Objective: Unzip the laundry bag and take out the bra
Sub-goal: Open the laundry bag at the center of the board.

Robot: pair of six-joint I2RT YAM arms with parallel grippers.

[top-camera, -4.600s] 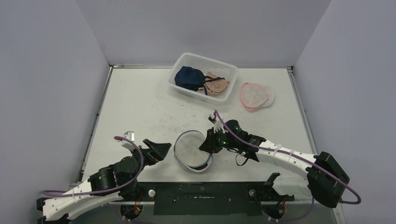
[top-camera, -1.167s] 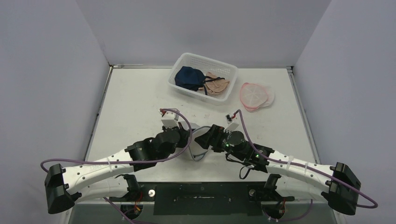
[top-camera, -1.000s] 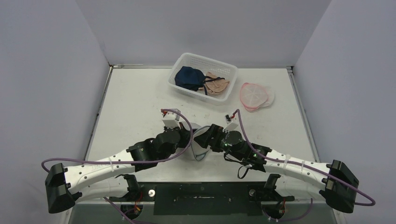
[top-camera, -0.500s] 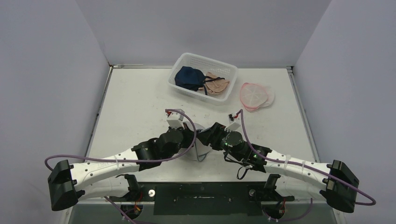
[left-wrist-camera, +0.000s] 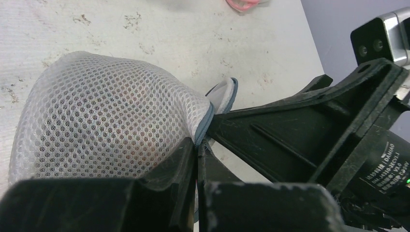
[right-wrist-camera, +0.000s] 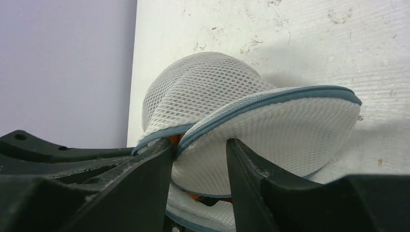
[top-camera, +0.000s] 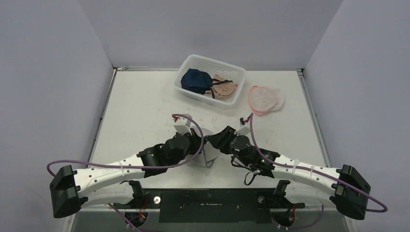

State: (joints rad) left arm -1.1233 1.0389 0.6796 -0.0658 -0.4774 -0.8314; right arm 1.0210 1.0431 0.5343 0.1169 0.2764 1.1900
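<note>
The laundry bag [top-camera: 208, 149] is white mesh with blue-grey zipper trim. It stands squeezed between my two grippers at the near middle of the table. My left gripper [top-camera: 201, 144] is shut, pinching the bag's zipper edge [left-wrist-camera: 205, 126] at its fingertips [left-wrist-camera: 197, 145]. From the right, my right gripper [top-camera: 213, 141] has a puffed mesh flap [right-wrist-camera: 270, 125] between its fingers, which are still closing on it [right-wrist-camera: 199, 144]. The zipper is partly parted. Through the gap a bit of orange and black fabric [right-wrist-camera: 205, 199] shows, likely the bra.
A white plastic basket [top-camera: 192, 61] holding navy and beige garments sits at the back centre. Two flat pink-rimmed mesh bags [top-camera: 263, 99] lie to its right. Grey walls close in the table on three sides.
The left arm has come in from the near left and clamped the bag's edge. The right jaws have narrowed around the flap over the last second. The bag, once flat, is bunched upright.
</note>
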